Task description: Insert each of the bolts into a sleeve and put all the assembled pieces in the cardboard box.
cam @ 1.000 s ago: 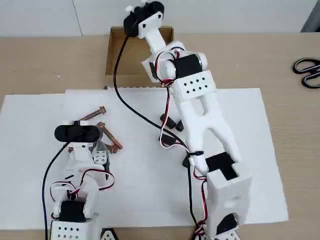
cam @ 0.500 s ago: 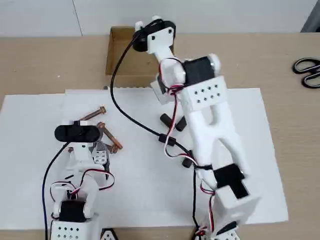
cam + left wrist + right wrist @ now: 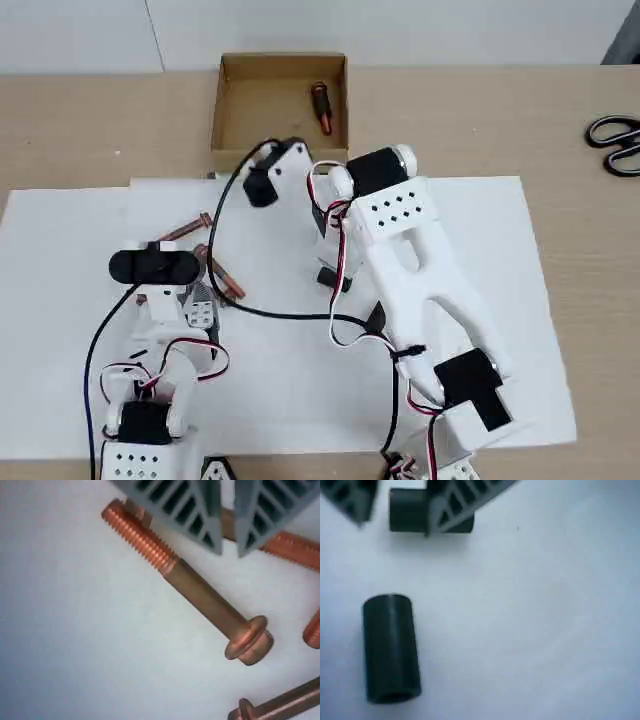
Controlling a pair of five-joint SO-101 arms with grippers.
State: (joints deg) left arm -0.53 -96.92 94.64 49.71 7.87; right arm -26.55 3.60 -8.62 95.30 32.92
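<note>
An assembled bolt and sleeve (image 3: 321, 107) lies in the cardboard box (image 3: 232, 110) at the table's far side. My right gripper (image 3: 395, 510) hangs open low over the white paper, with one black sleeve (image 3: 407, 510) lying between its fingers and a second sleeve (image 3: 390, 647) lying beside it. In the high view that gripper (image 3: 322, 218) is just in front of the box. My left gripper (image 3: 228, 542) hovers over loose copper bolts (image 3: 220, 275), its fingers together but for a thin slit, and holds nothing. One bolt (image 3: 200, 595) lies right under it.
White paper (image 3: 500, 300) covers most of the table. Scissors (image 3: 615, 140) lie at the far right. Another bolt (image 3: 185, 228) lies apart from the pile on the left. A further sleeve (image 3: 377, 317) peeks out beside the right arm.
My right arm has drawn back from over the box down to the paper, leaving the assembled piece inside. The left arm has not moved.
</note>
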